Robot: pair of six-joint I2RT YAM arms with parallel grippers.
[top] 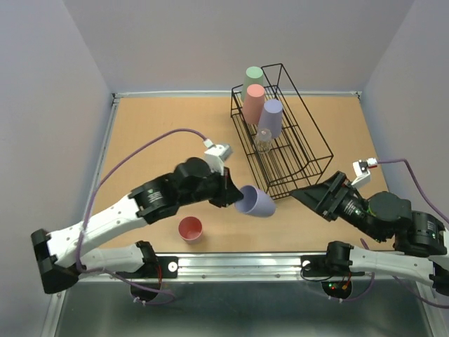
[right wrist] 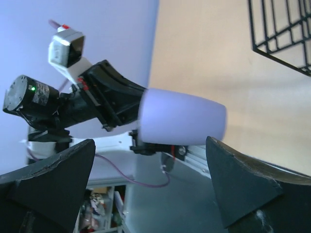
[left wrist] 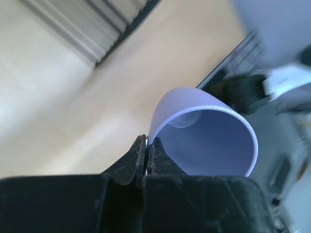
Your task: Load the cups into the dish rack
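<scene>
Pinched by the rim in the left gripper (top: 235, 196), lavender cup (top: 258, 203) held on its side, base pointing right toward the near corner of the dish rack (top: 284, 165) just beyond, with the right gripper (top: 309, 194) spread wide and empty alongside.

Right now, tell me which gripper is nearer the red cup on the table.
Left. The left gripper, holding a purple cup, is just beyond the red cup; the right gripper is far right, by the rack.
</scene>
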